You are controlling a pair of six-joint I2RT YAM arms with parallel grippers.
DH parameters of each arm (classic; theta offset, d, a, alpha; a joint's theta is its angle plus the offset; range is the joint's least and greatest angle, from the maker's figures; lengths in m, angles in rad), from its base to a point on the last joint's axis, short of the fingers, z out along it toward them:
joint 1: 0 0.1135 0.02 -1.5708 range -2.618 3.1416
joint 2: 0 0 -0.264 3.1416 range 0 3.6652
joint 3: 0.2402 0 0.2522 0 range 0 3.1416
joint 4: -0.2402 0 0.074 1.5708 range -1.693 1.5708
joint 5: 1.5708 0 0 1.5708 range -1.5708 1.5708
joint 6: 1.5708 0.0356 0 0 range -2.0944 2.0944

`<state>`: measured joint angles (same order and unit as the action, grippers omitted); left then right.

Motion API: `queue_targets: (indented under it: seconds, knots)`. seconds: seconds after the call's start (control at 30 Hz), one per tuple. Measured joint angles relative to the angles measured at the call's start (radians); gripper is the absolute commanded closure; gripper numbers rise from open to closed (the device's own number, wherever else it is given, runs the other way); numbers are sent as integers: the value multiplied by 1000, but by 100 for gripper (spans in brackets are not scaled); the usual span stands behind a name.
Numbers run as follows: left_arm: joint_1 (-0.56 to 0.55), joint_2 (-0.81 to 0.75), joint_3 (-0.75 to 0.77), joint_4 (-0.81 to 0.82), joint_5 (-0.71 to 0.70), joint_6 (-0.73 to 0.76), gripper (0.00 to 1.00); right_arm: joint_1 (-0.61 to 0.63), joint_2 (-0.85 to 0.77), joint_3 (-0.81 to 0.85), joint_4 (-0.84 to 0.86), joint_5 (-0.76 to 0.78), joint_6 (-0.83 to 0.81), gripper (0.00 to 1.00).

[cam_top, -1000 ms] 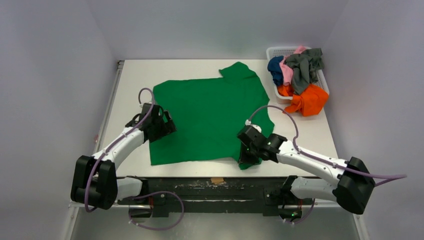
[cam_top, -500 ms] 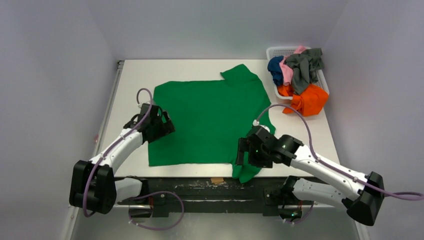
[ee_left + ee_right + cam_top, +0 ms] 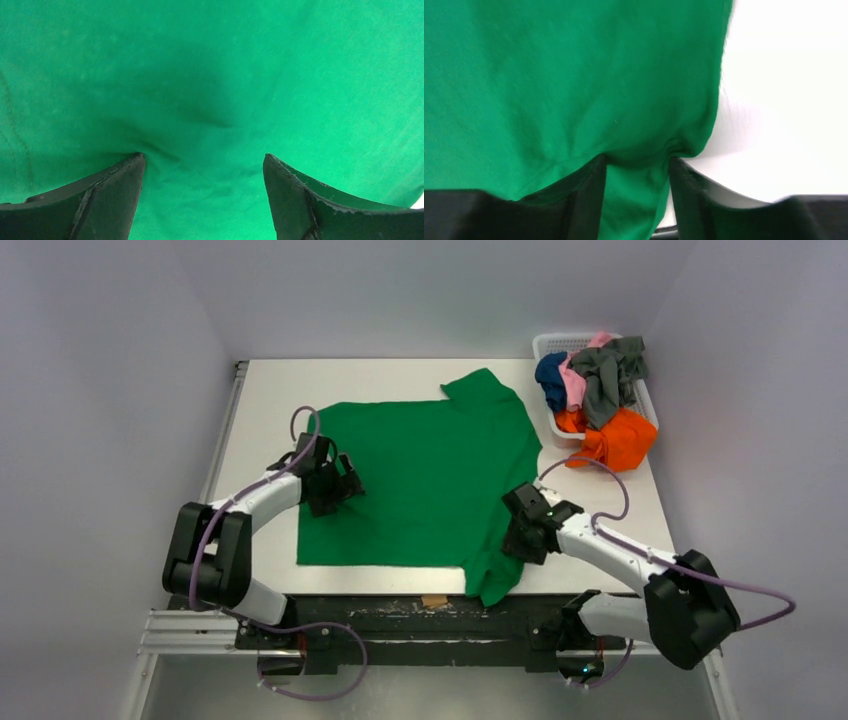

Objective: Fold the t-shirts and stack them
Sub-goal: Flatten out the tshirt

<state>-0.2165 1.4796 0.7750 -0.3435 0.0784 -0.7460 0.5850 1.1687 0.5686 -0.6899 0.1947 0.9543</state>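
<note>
A bright green t-shirt [image 3: 430, 475] lies spread flat across the middle of the table, one sleeve [image 3: 495, 585] drooping over the front edge. My left gripper [image 3: 340, 485] rests on its left part; in the left wrist view it [image 3: 204, 157] is open, fingertips wide apart and pressed onto smooth cloth. My right gripper [image 3: 520, 535] sits at the shirt's lower right edge. In the right wrist view it [image 3: 638, 160] stands open, its fingers astride a bunched fold of the green t-shirt [image 3: 574, 75]. Orange [image 3: 620, 440], grey [image 3: 610, 370], pink [image 3: 575, 385] and navy [image 3: 550, 375] t-shirts are heaped at the back right.
A white lattice basket [image 3: 560, 340] at the back right corner holds the heap, with the orange shirt spilling over its near rim onto the table [image 3: 620, 505]. Grey walls close in on both sides. The table's front edge runs just behind the arm bases.
My right gripper dragged the sleeve toward the front edge, let it go, and shifted right to the shirt's edge with its jaws narrowing. My left gripper moved right, onto the cloth.
</note>
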Motion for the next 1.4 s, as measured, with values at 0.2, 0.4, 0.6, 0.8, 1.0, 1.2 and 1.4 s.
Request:
queue_targets:
  seconds: [0.2,0.4,0.6,0.8,1.0,1.2,1.4]
  knots:
    - [0,92,87,-1,14,-5,14,-29,204,147,37,50,-68,100]
    - [0,137,138,-11,15,-21,14,-30,231,341,-209,175,-100,92]
    - [0,148,153,-21,15,-21,14,-43,273,416,-410,316,-74,37]
    - [0,129,152,-48,-7,-20,14,-53,307,465,-518,442,-46,29]
    - [0,20,149,-101,-29,-16,14,-53,75,366,-267,263,-211,35]
    - [-7,-159,53,-97,-22,-22,14,7,-66,109,-53,-43,-251,44]
    - [-61,-297,-187,-53,12,-66,14,184,-129,10,-36,-56,-134,52]
